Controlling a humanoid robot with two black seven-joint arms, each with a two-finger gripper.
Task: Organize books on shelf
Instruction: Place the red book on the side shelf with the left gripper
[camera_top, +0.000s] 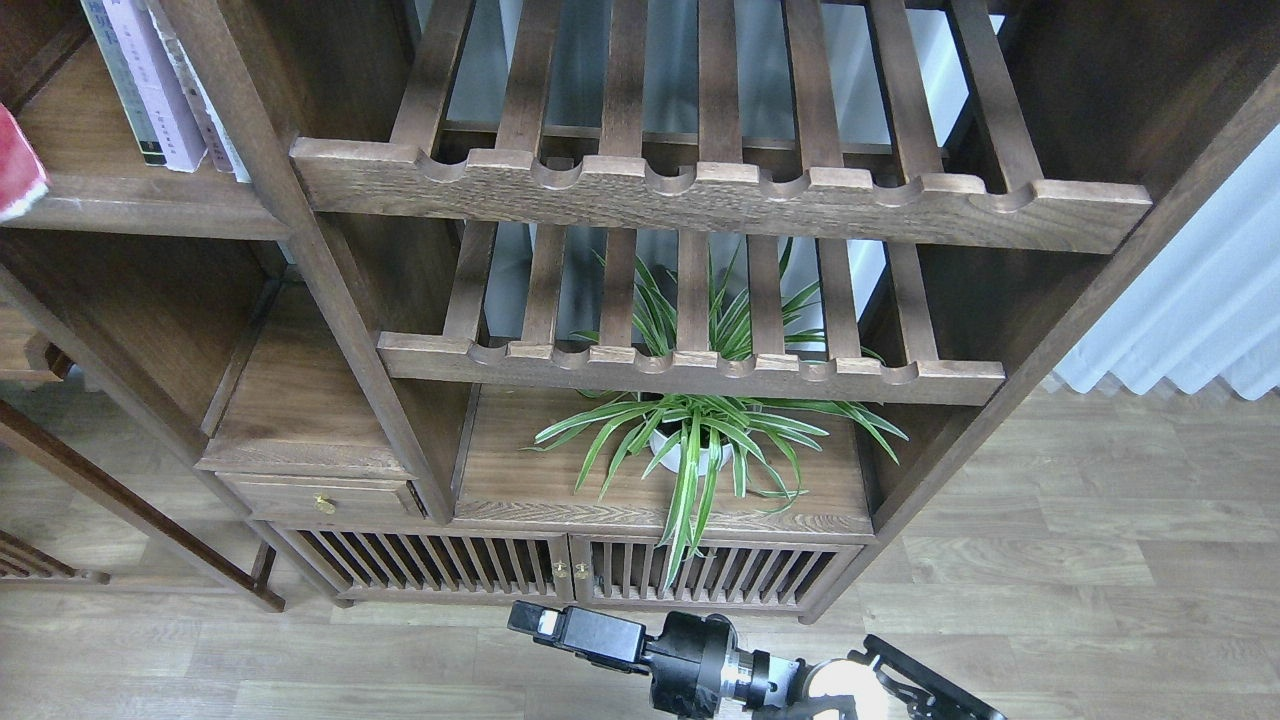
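On the solid flat dark-brown plank shelf (130, 205), at its upper-left corner of the cabinet, pale lavender-white paperbacks (155, 85) stand upright side by side near the shelf's right end, against the upright post. A red book (18, 170) juts in at that shelf's left edge. Right of the post, two slatted wooden racks (720, 190) lie one above the other. Below the lower rack (690, 365), a potted green spider plant (690, 440) sits on the cabinet top (520, 470), above the slatted doors (560, 570)

A black arm (690, 665) shows at the bottom edge, built of boxy and rounded housings. A small white patch marks its blocky tip, silver rings band one joint, and a white rounded shell sits further back.
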